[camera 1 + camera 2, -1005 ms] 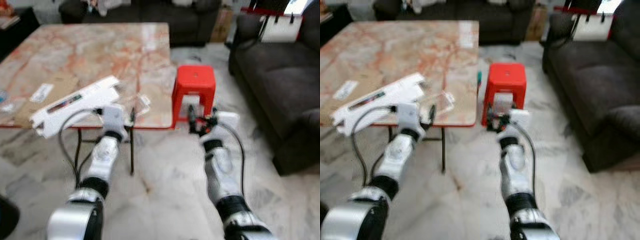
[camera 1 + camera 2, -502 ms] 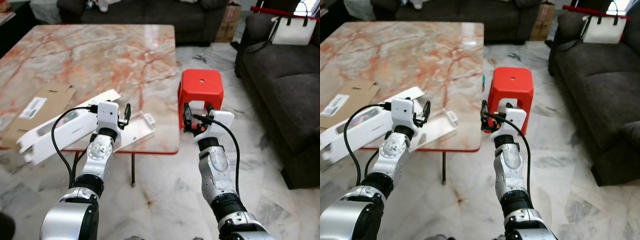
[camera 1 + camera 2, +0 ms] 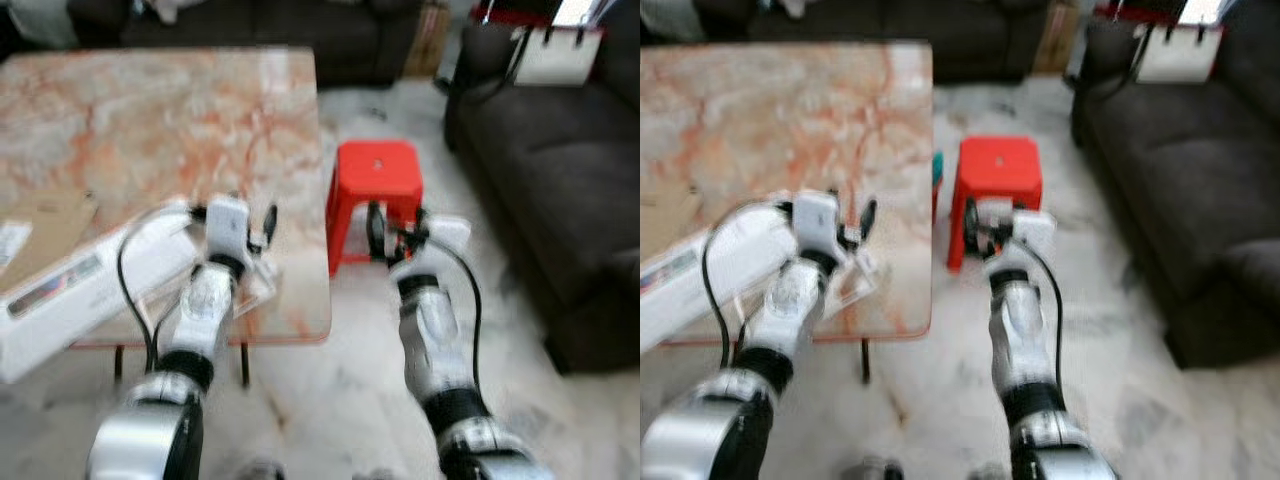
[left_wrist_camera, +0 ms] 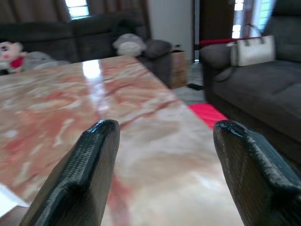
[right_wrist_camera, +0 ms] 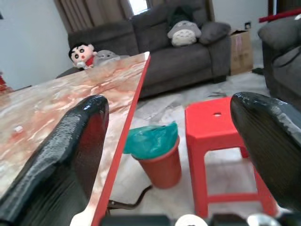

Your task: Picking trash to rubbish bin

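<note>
Trash, a clear wrapper [image 3: 262, 283] by the white box [image 3: 75, 290], now lies under the left hand [image 3: 250, 222], open and empty, as the hand moves over the surface [image 3: 150, 130]; pickup looks next

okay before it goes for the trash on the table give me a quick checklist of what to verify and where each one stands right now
1. Left gripper open and empty: ok, fingers spread, nothing between them.
2. Right gripper open and empty: ok.
3. Trash within reach: ok, left gripper is over the clear plastic packaging beside the white box on the marble table.
4. Bin located: ok, orange bin with green liner stands between table and red stool.
5. Head views sharp: not ok, blurred.
</note>
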Tool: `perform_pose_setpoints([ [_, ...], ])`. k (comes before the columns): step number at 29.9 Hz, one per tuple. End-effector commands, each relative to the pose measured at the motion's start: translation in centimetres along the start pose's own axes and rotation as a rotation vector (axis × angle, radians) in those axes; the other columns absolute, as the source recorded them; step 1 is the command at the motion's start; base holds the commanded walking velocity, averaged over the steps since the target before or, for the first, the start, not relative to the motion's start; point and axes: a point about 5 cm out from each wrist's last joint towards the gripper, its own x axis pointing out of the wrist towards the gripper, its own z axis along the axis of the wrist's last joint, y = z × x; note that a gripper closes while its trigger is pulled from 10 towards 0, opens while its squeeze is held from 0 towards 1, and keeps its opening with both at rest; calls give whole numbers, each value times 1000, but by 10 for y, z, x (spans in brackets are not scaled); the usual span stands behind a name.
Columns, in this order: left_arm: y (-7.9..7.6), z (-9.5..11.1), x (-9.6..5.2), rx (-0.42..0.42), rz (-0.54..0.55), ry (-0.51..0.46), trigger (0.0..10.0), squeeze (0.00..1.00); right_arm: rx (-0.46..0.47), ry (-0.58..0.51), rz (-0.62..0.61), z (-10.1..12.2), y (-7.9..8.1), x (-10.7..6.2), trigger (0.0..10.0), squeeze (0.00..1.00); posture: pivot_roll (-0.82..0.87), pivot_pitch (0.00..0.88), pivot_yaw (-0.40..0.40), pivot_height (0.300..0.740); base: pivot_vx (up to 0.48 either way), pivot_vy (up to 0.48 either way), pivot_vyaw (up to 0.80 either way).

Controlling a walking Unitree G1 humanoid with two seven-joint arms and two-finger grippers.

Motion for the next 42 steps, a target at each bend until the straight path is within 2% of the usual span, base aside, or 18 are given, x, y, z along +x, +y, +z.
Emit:
perform_pose_setpoints([
  [1,2,1,0,27,-30,5,10000,0,8,0,5,0,4,1,10000,0,154,132,-13,740,0,0,0],
  [15,14,-1,-2,58,-88,53,10000,0,12,7,13,-2,6,0,10000,0,157,122,-13,740,0,0,0],
  [30,9,-5,-5,32,-136,70,10000,0,14,17,24,-4,9,-1,10000,0,158,111,-18,740,0,0,0],
  [32,8,-5,-5,31,-165,85,10000,0,13,17,26,-4,9,-1,10000,0,156,109,-16,740,0,0,0],
  [34,5,-5,-7,53,-247,98,10000,0,13,17,27,-4,9,-2,10000,0,157,110,-15,740,0,0,0],
  [35,1,-3,-11,72,-361,86,10000,0,13,18,25,-5,9,-2,10000,0,157,110,-15,740,0,0,0],
  [36,1,-3,-11,72,-361,86,10000,0,13,18,25,-5,9,-2,10000,0,157,110,-15,740,0,0,0],
  [37,0,-2,-14,85,-416,85,10000,0,14,18,25,-5,9,-2,10000,0,157,110,-15,740,0,0,0],
  [42,10,-6,-25,152,-479,149,10000,0,15,23,27,-6,9,-3,10000,0,164,110,-11,740,0,0,0],
])
